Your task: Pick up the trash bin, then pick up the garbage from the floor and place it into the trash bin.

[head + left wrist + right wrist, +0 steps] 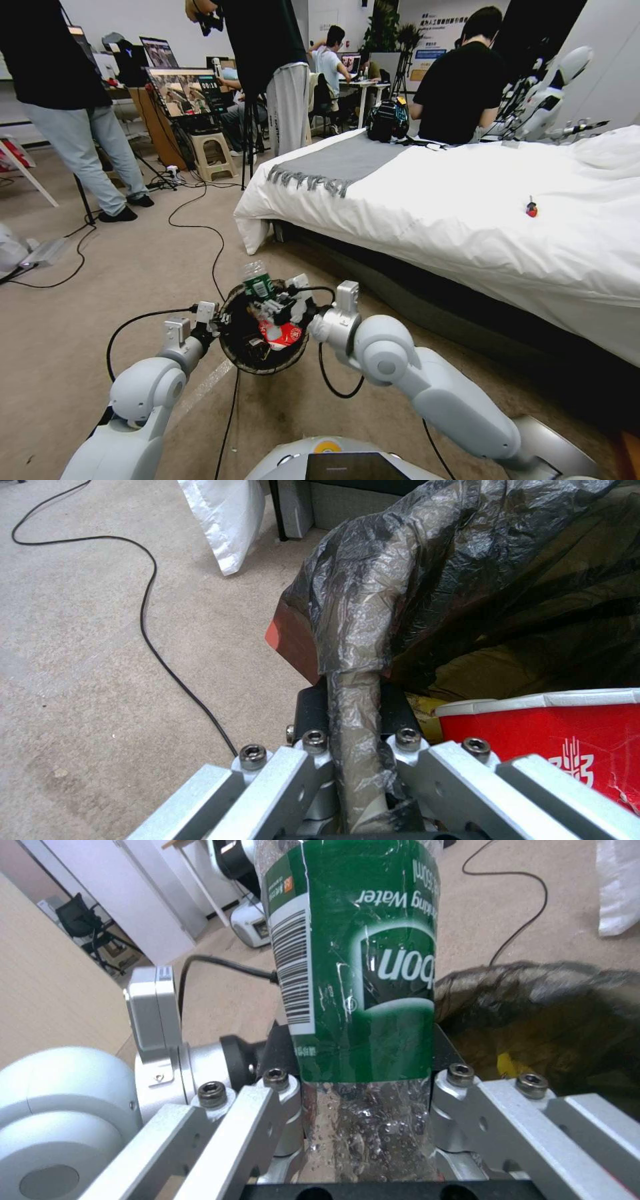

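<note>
one bottle (363,990), one cup (553,740), one trash bin (230,337).

cup (280,335) in bin (233,347); bottle (257,281) above rim

Bottle (363,965): neck and base are running past the frame's top and bottom edges. Trash bin (507,580): wall is lying hidden under the bag. Red cup (567,745): lower right edge is cropping it.
</note>
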### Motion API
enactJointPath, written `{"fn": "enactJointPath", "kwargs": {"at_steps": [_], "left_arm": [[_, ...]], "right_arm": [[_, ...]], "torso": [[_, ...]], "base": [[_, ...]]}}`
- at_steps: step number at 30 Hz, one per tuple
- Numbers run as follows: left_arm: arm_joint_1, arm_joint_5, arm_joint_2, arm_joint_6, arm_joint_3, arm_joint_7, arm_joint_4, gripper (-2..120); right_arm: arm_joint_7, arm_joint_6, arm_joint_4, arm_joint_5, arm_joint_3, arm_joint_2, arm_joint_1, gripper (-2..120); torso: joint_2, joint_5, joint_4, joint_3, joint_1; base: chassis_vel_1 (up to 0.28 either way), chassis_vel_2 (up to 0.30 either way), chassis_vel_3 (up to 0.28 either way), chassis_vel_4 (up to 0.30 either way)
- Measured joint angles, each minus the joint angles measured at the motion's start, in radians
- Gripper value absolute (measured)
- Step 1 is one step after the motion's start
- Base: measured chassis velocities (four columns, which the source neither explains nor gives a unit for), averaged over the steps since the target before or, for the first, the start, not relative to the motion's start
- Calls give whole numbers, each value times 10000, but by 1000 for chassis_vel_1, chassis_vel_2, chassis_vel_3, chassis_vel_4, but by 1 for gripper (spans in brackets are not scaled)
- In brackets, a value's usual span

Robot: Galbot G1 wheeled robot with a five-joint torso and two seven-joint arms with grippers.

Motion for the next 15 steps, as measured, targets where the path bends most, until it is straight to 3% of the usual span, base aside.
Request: {"fn": "enactJointPath", "kwargs": {"at_steps": [15], "left_arm": [[9,2,1,0,3,7,-15,1]], "right_arm": [[242,-23,-416,-236,-107,170,-24,21]], "torso": [[0,1,0,0,0]], "base": [[0,0,0,0]]}}
